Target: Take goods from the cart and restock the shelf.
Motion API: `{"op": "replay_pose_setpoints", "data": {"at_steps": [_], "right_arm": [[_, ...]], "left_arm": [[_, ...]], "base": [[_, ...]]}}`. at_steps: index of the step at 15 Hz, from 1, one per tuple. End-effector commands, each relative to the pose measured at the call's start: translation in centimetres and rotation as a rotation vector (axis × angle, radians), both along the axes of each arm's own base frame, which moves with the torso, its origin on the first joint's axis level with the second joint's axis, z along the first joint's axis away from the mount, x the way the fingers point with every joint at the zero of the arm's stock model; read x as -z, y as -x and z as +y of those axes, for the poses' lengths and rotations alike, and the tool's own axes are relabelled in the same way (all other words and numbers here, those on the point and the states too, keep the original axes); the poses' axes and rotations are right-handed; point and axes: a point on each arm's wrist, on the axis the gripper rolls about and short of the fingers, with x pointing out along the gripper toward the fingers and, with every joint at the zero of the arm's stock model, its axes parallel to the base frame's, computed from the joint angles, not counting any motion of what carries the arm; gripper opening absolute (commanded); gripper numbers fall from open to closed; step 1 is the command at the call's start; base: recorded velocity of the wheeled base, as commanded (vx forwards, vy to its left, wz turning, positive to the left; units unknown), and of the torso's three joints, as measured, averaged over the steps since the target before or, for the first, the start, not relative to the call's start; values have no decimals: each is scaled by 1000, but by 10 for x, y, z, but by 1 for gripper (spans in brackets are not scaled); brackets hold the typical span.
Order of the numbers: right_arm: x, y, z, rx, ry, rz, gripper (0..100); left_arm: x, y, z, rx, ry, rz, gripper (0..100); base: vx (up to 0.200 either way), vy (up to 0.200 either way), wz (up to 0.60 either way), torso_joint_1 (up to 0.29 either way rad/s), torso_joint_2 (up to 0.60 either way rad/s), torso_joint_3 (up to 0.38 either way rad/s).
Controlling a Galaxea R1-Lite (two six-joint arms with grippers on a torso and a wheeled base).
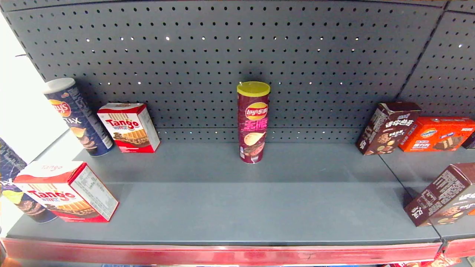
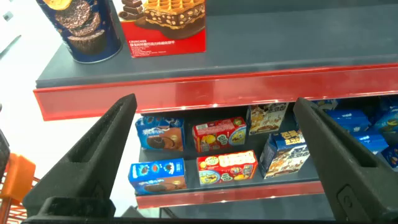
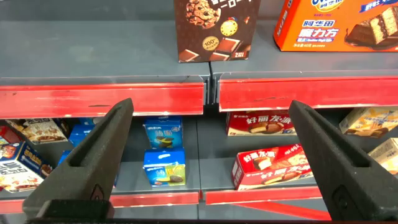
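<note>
A maroon chip can with a yellow lid (image 1: 253, 122) stands upright at the middle back of the grey shelf (image 1: 237, 200). Left of it are two dark blue chip cans (image 1: 78, 116) and two red-and-white wafer boxes (image 1: 130, 127) (image 1: 66, 192). Brown boxes (image 1: 387, 128) (image 1: 441, 194) and an orange box (image 1: 438, 133) sit at the right. My left gripper (image 2: 214, 155) is open and empty, below the shelf's red front lip (image 2: 217, 93). My right gripper (image 3: 211, 155) is open and empty too, in front of the red lip (image 3: 205, 93) under a brown box (image 3: 214, 28).
A perforated grey back panel (image 1: 237, 63) closes the shelf behind. Lower shelves hold blue and red snack boxes (image 2: 221, 152) (image 3: 165, 149). An orange cart part (image 2: 15, 177) shows at the edge of the left wrist view. Wide bare shelf room lies around the maroon can.
</note>
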Motion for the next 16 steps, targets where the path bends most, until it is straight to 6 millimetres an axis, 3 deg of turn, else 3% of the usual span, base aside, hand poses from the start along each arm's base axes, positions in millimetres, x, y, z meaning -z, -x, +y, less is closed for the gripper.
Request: {"op": "replay_pose_setpoints", "data": {"at_steps": [1, 10, 16], "right_arm": [[0, 0, 0, -1, 3, 1, 100], [0, 0, 1, -27, 3, 1, 100], [0, 0, 0, -22, 0, 1, 100]], "left_arm": [[0, 0, 0, 0, 0, 0, 100], [0, 0, 0, 2, 0, 0, 100], [0, 0, 0, 2, 0, 1, 100]], "base": [[0, 0, 0, 0, 0, 0], [0, 0, 0, 0, 0, 0], [0, 0, 600, 6, 4, 2]]}}
